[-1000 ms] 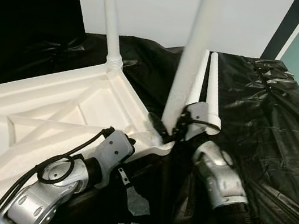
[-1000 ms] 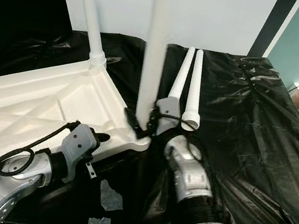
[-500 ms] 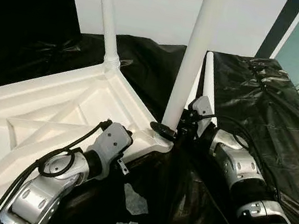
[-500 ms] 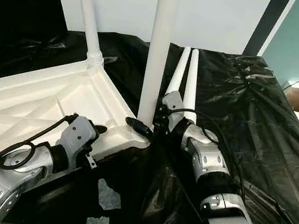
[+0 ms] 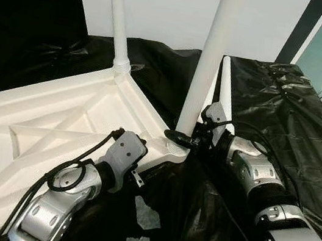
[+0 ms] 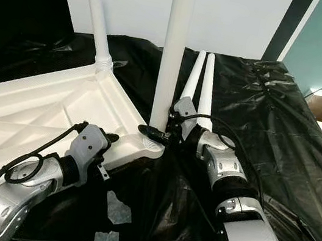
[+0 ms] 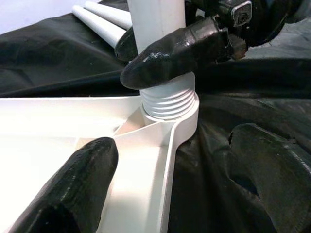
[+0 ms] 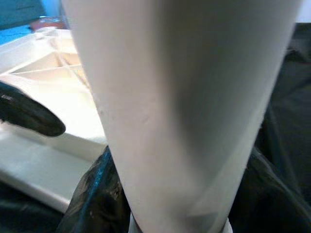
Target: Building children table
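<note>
white leg [image 5: 210, 67] gripped at base by right claw [image 5: 183, 140] | left claw [image 7: 165, 194] open, straddling tabletop [image 5: 37, 118] corner

Both upright white plastic table legs, the near leg [image 5: 212, 55] and the far leg [image 5: 117, 17], run off the top edge, so their upper ends cannot be seen. The upturned white plastic tabletop [image 5: 37, 118] is cut by the left edge. The robot's right gripper [image 6: 157, 133] hides part of the near leg's threaded base.
</note>
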Robot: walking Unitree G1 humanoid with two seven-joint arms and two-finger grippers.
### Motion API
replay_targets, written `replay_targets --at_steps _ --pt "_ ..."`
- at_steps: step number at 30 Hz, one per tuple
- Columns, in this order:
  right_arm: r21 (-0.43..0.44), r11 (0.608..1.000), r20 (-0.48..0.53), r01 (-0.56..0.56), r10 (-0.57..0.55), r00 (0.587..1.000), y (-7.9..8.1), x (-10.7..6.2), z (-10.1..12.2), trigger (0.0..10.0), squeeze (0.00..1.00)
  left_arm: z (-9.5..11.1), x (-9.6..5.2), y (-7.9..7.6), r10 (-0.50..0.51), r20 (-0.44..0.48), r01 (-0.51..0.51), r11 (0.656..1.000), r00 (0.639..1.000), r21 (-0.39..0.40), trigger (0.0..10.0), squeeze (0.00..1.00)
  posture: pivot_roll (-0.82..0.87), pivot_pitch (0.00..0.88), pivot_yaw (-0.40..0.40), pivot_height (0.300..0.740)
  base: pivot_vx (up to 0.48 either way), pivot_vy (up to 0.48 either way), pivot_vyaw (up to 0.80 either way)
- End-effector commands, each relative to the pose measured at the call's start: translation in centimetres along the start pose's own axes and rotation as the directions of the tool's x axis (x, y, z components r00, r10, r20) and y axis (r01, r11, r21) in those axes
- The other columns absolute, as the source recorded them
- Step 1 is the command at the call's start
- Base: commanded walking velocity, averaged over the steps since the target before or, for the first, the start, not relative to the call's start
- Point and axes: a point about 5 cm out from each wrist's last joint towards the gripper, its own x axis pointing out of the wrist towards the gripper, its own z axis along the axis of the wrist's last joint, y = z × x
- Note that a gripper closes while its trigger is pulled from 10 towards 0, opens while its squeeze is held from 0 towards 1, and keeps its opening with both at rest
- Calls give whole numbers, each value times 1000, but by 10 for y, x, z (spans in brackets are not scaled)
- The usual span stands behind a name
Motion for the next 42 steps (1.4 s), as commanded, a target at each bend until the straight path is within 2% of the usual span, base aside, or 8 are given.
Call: replay_targets --at_steps 1,27,28,33,34,36,39,42 --pt "24 998 -7 57 -56 998 1 1 -5 0 0 -2 0 14 235 -4 -235 972 972 8 10000 0 146 34 -28 740 0 0 0" --pt "222 802 -18 555 -566 824 40 27 -16 0 0 -5 17 27 379 -15 -379 925 925 -32 10000 0 104 17 5 740 0 0 0" --pt "223 803 -14 553 -564 825 40 26 -15 3961 0 -5 17 28 383 -15 -384 923 923 -26 10000 0 106 21 6 740 0 0 0" --pt "223 800 -16 557 -569 822 41 26 -14 3961 0 -5 17 29 387 -15 -387 922 922 -22 10000 0 106 21 6 740 0 0 0" --pt "216 799 9 561 -576 817 41 23 -9 10000 0 -5 15 32 395 -17 -395 918 918 -17 10000 0 109 36 10 740 0 0 0" --pt "214 799 19 562 -579 815 40 21 -8 10000 0 -5 14 32 398 -19 -398 917 917 -15 10000 0 109 36 10 740 0 0 0" --pt "198 815 46 545 -563 825 37 15 -7 10000 1000 -5 12 30 385 -6 -385 923 923 -20 10000 0 100 37 17 740 0 0 0" --pt "195 825 57 531 -550 833 36 12 -6 10000 1000 -5 13 28 373 -1 -372 928 928 -24 10000 0 98 40 17 740 0 0 0"
